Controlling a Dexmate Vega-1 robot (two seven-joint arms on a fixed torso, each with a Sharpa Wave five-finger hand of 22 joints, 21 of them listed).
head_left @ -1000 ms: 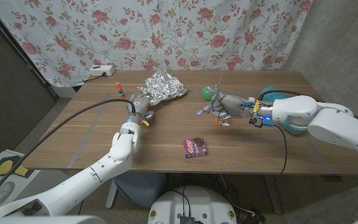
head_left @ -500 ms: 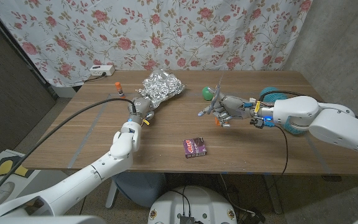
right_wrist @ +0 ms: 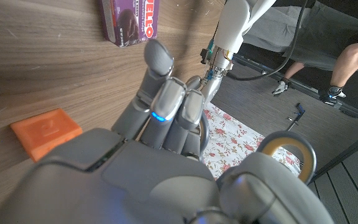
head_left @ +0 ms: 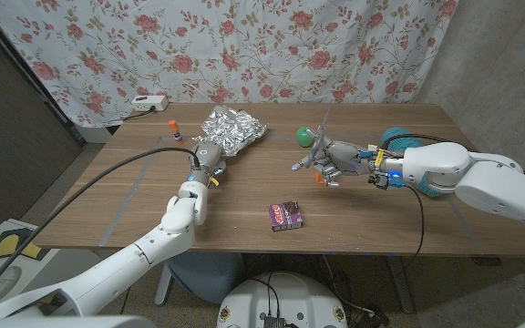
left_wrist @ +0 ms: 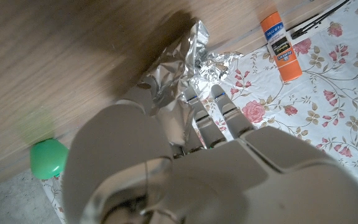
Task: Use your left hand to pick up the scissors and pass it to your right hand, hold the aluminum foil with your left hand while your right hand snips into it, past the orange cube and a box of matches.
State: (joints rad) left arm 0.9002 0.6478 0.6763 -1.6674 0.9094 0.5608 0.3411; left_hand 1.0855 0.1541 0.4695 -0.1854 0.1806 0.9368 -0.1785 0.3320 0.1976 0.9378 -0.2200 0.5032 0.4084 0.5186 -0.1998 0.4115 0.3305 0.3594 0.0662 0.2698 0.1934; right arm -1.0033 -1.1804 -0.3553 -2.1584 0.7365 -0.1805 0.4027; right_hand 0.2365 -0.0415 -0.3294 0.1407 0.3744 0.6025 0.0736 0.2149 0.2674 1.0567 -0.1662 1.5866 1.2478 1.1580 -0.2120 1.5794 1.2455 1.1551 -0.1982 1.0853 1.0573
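The crumpled aluminum foil (head_left: 234, 128) lies at the back middle of the table. My left hand (head_left: 206, 158) is at its near edge; in the left wrist view its fingers (left_wrist: 205, 119) and thumb close on the foil (left_wrist: 188, 71). My right hand (head_left: 339, 157) grips the scissors (head_left: 313, 148) to the right of the foil, well apart from it, with the blades spread. The orange cube (head_left: 319, 179) sits just under that hand, also seen as the cube (right_wrist: 45, 132) in the right wrist view. The purple box of matches (head_left: 284, 215) lies nearer the front edge, also the box (right_wrist: 129, 22).
A green round object (head_left: 305, 137) sits behind the scissors, a teal object (head_left: 397, 137) behind my right arm. A glue stick (head_left: 173, 125) and a white power strip (head_left: 149, 103) are at the back left. A person (right_wrist: 353, 56) shows beyond the table.
The foil has shifted slightly left, with my left hand moving up against it. My right hand with the scissors has drifted a little right.
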